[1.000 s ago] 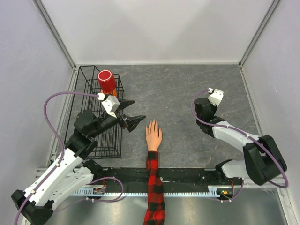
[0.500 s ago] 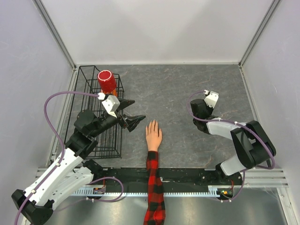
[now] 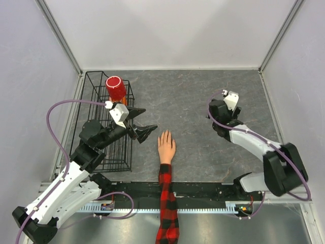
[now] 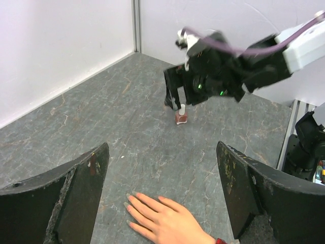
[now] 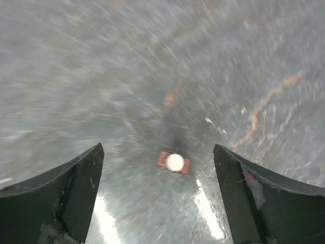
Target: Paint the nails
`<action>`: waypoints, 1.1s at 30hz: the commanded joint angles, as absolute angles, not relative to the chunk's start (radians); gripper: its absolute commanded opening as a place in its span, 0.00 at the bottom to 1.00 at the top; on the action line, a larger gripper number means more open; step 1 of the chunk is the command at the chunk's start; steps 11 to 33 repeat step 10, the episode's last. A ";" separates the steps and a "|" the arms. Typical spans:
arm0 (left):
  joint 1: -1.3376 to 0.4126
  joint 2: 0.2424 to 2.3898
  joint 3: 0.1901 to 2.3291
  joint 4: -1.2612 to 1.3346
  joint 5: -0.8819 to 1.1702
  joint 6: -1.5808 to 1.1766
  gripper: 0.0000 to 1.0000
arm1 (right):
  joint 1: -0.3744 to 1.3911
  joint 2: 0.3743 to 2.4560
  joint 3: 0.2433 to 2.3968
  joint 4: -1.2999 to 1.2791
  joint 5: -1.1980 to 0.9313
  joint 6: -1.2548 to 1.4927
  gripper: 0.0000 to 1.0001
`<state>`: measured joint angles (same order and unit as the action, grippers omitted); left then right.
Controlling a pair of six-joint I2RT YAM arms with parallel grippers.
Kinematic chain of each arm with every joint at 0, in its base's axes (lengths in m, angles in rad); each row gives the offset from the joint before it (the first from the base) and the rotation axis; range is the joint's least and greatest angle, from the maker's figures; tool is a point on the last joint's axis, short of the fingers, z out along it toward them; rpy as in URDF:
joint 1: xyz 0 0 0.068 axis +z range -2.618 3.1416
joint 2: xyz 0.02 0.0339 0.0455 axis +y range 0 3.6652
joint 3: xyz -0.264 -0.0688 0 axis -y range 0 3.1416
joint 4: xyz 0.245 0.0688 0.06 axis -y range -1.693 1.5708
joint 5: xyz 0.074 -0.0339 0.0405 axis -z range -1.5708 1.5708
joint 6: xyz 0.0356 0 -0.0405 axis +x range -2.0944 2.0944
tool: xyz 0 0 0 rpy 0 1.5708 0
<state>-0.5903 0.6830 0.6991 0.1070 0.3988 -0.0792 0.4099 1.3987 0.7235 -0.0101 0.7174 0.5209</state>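
Right gripper (image 5: 157,151) stands released, jaws wide, above nail polish bottle (image 5: 174,161); mannequin nails (image 3: 165,133) lie at 8 o'clock, well apart.

The grey, marbled table (image 3: 193,96) carries three things. A black wire basket (image 3: 104,72) stands along its left side. A peach mannequin hand (image 3: 166,147) (its sleeve (image 3: 166,203) red-and-black plaid) lies palm down near the front middle, fingers toward the far wall. A tiny nail polish bottle (image 4: 181,116) stands upright well to its right.
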 commanded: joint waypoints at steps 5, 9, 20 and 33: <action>-0.589 0.647 0.871 0.030 0.368 -0.121 0.92 | 0.413 1.165 1.179 -0.562 0.445 0.361 0.98; -0.589 0.640 1.015 -0.093 0.356 -0.118 0.92 | 0.413 1.008 1.261 -0.531 0.289 0.285 0.98; -0.589 0.637 1.075 -0.116 0.339 -0.117 0.93 | 0.411 0.982 1.297 -0.503 0.256 0.284 0.98; -0.589 0.637 1.075 -0.116 0.339 -0.117 0.93 | 0.411 0.982 1.297 -0.503 0.256 0.284 0.98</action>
